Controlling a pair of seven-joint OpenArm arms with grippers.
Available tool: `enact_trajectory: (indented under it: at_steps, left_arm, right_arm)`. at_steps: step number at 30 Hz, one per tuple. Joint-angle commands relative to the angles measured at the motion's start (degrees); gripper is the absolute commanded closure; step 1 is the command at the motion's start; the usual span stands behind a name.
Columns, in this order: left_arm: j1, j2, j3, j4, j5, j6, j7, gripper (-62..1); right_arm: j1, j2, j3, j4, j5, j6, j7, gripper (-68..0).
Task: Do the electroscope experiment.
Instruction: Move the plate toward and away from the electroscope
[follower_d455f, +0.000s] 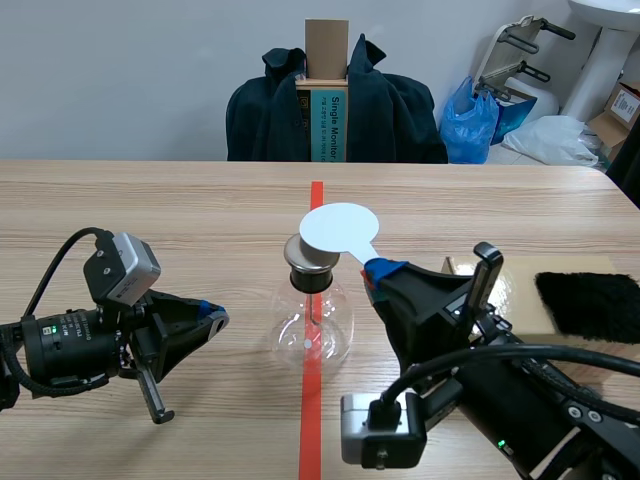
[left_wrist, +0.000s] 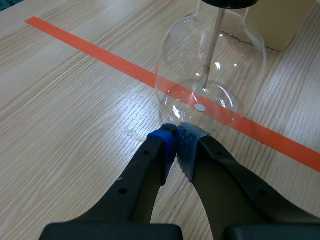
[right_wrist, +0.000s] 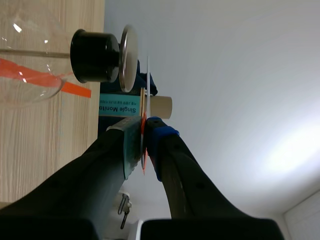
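Observation:
The electroscope, a clear glass flask (follower_d455f: 312, 328) with a black stopper and a metal disc (follower_d455f: 308, 253) on top, stands on the red tape line. My right gripper (follower_d455f: 375, 270) is shut on the handle of a white round paddle (follower_d455f: 340, 228), which hovers just over the metal disc. In the right wrist view the paddle (right_wrist: 148, 80) shows edge-on between the pads (right_wrist: 133, 140), close beside the metal disc (right_wrist: 128, 59). Low over the table, my left gripper (follower_d455f: 215, 320) is shut on nothing, its tips (left_wrist: 176, 131) just short of the flask (left_wrist: 210, 75).
A black fur cloth (follower_d455f: 590, 305) lies on a beige board (follower_d455f: 525, 290) at the right. Across the table a chair holds a dark jacket (follower_d455f: 400, 115) and a box. A blue bag (follower_d455f: 470, 120) and white items sit behind at the right.

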Motion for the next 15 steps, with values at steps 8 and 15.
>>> enact_trajectory:
  at_steps: [8,15]
  left_arm:
    - [0.0,-0.2,-0.6,1.2,-0.6,-0.1,-1.0,-3.1]
    - [0.0,-0.2,-0.6,1.2,-0.6,-0.1,-1.0,-3.2]
  right_arm:
    - [0.7,0.4,0.5,0.7,0.4,-0.8,-9.7,-0.8]
    - [0.7,0.4,0.5,0.7,0.5,-0.8,-16.7,-0.8]
